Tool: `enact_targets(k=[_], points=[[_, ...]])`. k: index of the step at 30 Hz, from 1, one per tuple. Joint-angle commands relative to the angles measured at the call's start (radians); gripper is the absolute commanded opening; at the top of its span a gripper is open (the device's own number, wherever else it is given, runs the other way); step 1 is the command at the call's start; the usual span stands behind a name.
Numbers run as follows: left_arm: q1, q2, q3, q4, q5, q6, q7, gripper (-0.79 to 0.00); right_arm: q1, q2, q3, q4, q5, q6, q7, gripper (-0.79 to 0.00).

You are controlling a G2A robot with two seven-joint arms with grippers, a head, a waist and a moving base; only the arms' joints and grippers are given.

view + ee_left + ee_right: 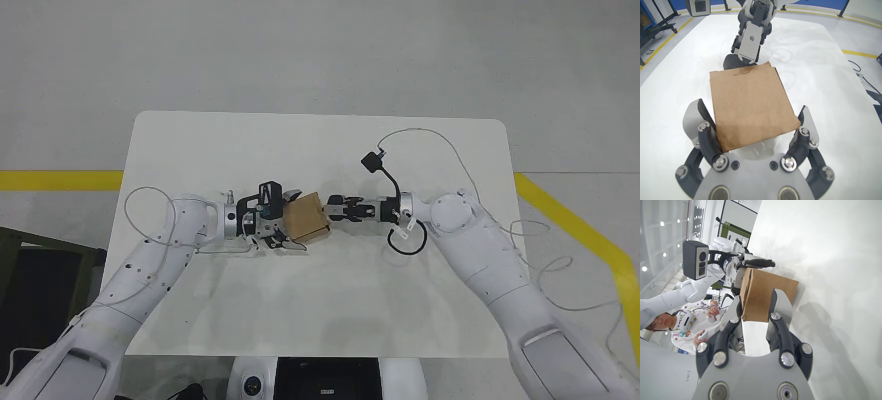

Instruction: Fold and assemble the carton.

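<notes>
Where my two arms faced each other over the middle of the worktop [400, 300], the brown carton [306, 216] was between them, well apart from every edge. Left end effector [752, 106] was wide open around the carton, one finger at each side of its near end, broad face turned up. Right end effector [756, 294] was part open at the opposite end, not gripping it, its lower finger in front of the end face. Layered cardboard edges showed at that end. Carton was slightly tilted. I could not tell whether its underside touched the worktop.
</notes>
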State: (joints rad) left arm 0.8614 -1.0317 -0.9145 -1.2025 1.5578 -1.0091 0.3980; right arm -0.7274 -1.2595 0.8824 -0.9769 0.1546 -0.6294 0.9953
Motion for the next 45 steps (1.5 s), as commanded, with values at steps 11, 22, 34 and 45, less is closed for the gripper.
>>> enact_targets(k=[11,22,34,45], points=[[-0.003,-0.001,0.003,-0.003,0.000,0.001,0.002,0.000,-0.054,0.027,0.042,-0.092,-0.092,0.028,-0.035,-0.785],[-0.008,-0.002,0.005,0.008,0.003,0.006,0.004,0.000,-0.023,0.002,-0.019,-0.066,-0.094,0.009,-0.051,-0.785],[-0.012,-0.001,0.001,0.019,0.003,0.005,0.010,0.000,0.010,-0.005,-0.025,-0.027,-0.101,-0.008,-0.052,-0.785],[-0.005,0.030,-0.050,-0.005,-0.042,-0.003,0.011,0.000,-0.059,0.033,0.062,-0.140,-0.143,0.008,-0.080,-0.653]])
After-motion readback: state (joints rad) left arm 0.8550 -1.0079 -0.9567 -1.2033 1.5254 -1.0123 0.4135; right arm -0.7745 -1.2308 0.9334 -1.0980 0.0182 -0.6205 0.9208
